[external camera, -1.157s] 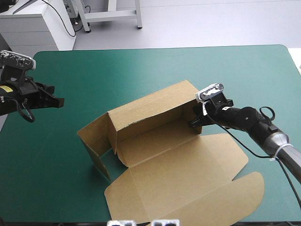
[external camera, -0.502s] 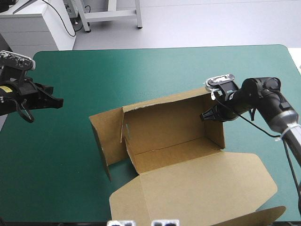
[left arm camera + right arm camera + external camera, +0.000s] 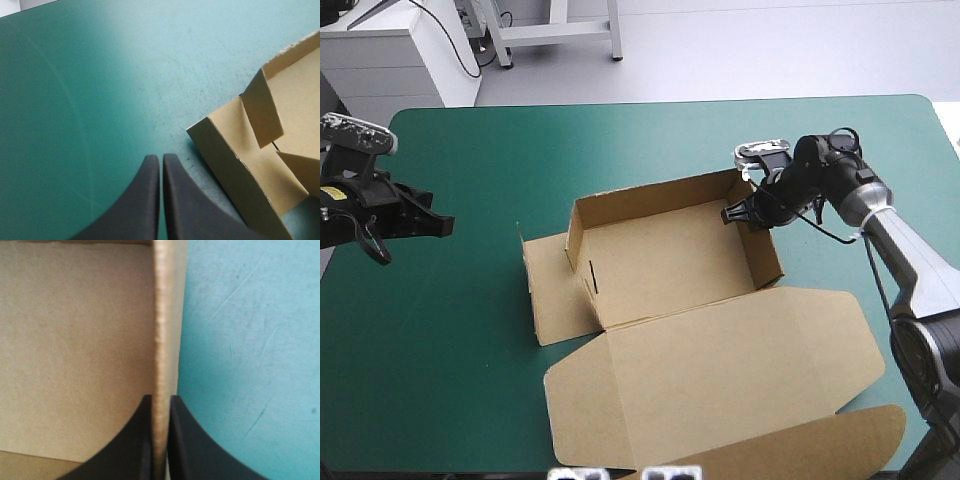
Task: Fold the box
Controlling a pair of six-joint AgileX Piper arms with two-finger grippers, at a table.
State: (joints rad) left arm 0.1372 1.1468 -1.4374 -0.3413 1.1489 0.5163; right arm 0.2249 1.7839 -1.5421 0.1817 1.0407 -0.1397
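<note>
Right wrist view: your right gripper (image 3: 160, 398) jaws pinch box (image 3: 660, 255) wall edge at 6 o'clock; likely light, stiff. Left gripper (image 3: 161, 156) jaws pressed together.

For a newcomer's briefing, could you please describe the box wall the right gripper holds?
On the table lies the brown box, an open tray, lid flat. Its wall at the right end stands upright, the only one pinched by the right gripper.

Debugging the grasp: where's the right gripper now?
High view: the right gripper is over the right side of the table, shut on the box at its right wall's far corner.
</note>
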